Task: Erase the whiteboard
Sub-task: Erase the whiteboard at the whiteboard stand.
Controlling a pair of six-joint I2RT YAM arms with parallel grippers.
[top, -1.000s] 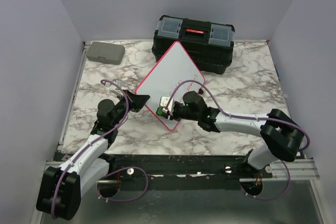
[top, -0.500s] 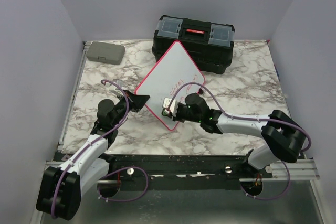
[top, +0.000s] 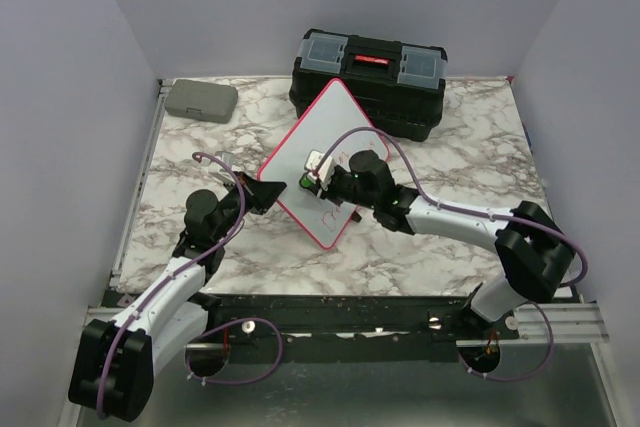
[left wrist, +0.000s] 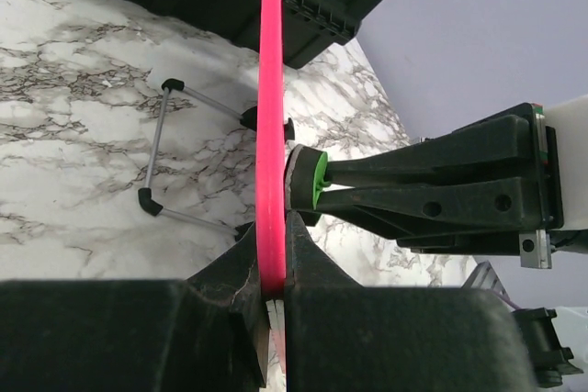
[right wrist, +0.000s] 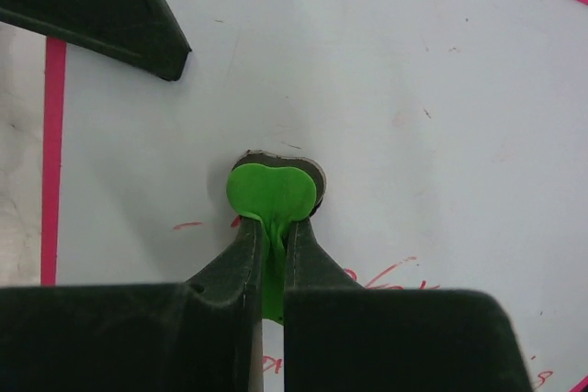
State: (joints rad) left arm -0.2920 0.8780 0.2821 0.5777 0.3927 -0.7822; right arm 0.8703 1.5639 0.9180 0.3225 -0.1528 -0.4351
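Observation:
The whiteboard, white with a red-pink frame, stands tilted on one corner at mid-table. My left gripper is shut on its left corner; in the left wrist view the pink frame runs edge-on between the jaws of the left gripper. My right gripper is shut on a small green eraser, whose dark pad presses flat on the board face. Faint red handwriting remains beside and below the eraser. The eraser also shows touching the board.
A black toolbox stands right behind the whiteboard at the table's back. A small grey case lies at the back left corner. The board's wire legs with black feet hang behind it. Walls close in on three sides.
My right gripper has slid the eraser up the board, from near its lower corner toward the middle. The left gripper and the board have stayed put.

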